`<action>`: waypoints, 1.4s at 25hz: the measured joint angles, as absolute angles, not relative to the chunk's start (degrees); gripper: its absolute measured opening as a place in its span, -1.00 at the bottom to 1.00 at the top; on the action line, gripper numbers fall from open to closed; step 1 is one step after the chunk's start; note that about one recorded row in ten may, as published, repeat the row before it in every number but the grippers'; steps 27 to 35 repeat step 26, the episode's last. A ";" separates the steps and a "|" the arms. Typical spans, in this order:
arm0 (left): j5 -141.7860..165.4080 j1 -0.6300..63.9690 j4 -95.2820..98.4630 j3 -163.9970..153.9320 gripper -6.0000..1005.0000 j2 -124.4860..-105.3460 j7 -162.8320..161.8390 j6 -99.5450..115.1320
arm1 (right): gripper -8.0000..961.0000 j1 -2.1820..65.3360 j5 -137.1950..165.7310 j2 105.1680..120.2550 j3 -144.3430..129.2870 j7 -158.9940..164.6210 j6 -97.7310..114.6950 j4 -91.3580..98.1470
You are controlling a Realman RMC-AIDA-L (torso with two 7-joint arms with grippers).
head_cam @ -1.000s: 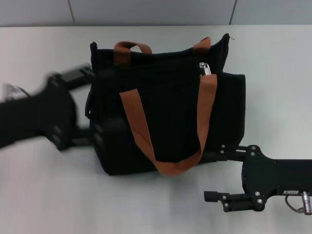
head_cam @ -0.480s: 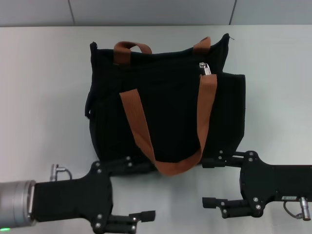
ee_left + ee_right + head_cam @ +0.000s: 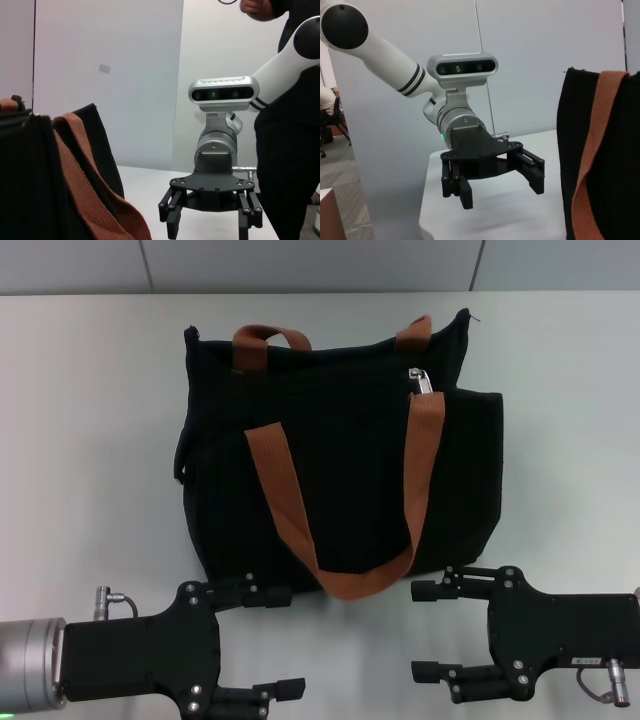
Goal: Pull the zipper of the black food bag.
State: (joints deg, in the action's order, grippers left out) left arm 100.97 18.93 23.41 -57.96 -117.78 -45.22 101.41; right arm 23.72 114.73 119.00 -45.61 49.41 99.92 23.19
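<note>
Bag (image 3: pixel 340 480) was seen standing upright on the table (image 3: pixel 90 420), handles (image 3: pixel 290 510) draped toward the robot, top edge up. Zipper (image 3: pixel 420 380) tab, small & silver, was seen near the top edge on the right side, just above where the right-hand strap meets the fabric; track itself was black on black & hard to trace. Fabric was judged soft & floppy, prob. light, so the bag would likely slide or bunch up w/ a one-handed pull; body should be pinned or gripped near the tab while the tab is drawn along the track. Tab was judged thin, smooth metal, likely slippery, so a firm fingertip pinch on its flat faces is called for, not on the webbing beside it. Left gripper (image 3: pixel 268 640) was seen at the near edge below the bag's lower left corner, fingers spread & holding nothing. Right gripper (image 3: pixel 430 632) was seen likewise below the lower right corner, fingers spread, empty, well apart from the tab.
</note>
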 joint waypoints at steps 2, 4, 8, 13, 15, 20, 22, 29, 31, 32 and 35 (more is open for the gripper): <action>101.02 18.93 23.44 -57.97 0.65 -117.79 -45.41 101.40 | 0.60 23.65 114.73 119.00 -45.61 49.40 99.91 23.14; 101.02 18.92 23.42 -57.94 0.65 -117.75 -45.93 101.40 | 0.60 23.59 114.73 119.00 -45.61 49.36 99.85 23.07; 101.03 18.82 23.46 -57.95 0.65 -117.69 -46.01 101.44 | 0.60 23.58 114.73 119.00 -45.61 49.32 99.81 23.03; 101.03 18.91 23.45 -57.98 0.65 -117.46 -46.03 101.63 | 0.60 23.55 114.73 119.00 -45.61 49.30 99.91 23.03; 101.02 18.91 23.45 -58.00 0.65 -117.43 -46.04 101.77 | 0.60 23.55 114.73 119.00 -45.61 49.30 99.94 23.03; 101.00 18.83 23.48 -57.97 0.65 -117.35 -46.26 101.85 | 0.60 23.55 114.72 119.00 -45.42 49.30 99.94 23.03; 100.99 18.81 23.53 -57.83 0.65 -117.33 -46.59 101.86 | 0.60 23.55 114.71 119.00 -45.22 49.30 100.14 23.03; 100.98 18.81 23.56 -57.92 0.65 -117.26 -46.61 101.86 | 0.60 23.55 114.69 119.00 -45.19 49.30 100.27 23.03; 100.98 18.81 23.56 -57.92 0.65 -117.26 -46.61 101.86 | 0.60 23.55 114.69 119.00 -45.19 49.30 100.27 23.03; 100.98 18.81 23.56 -57.92 0.65 -117.26 -46.61 101.86 | 0.60 23.55 114.69 119.00 -45.19 49.30 100.27 23.03; 100.98 18.81 23.56 -57.92 0.65 -117.26 -46.61 101.86 | 0.60 23.55 114.69 119.00 -45.19 49.30 100.27 23.03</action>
